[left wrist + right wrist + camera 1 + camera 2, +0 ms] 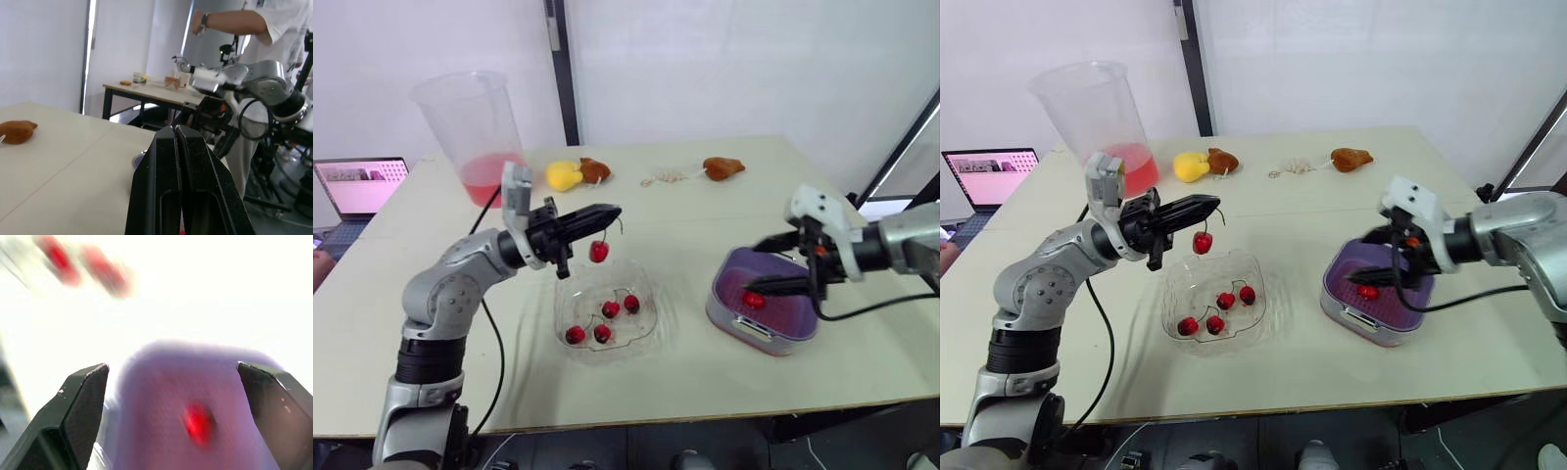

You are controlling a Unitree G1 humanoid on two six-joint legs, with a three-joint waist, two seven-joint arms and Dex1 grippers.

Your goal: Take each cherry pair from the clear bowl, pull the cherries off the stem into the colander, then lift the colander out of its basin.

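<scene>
The two head cameras are looking forward and down over the arms from a middle distance, taking in the whole surface [705, 211]. They are sharing almost the same scene, with the clear bowl [644, 318] and the colander [785, 311] sitting slightly further left in the right eye view. The left wrist camera is sighting low along the left tool [174, 129], facing level across the surface toward a person [244, 22] standing beyond it. The right wrist camera is hovering close above the colander, looking down past the right tool [171, 368] and sharing that patch with the head views.
</scene>
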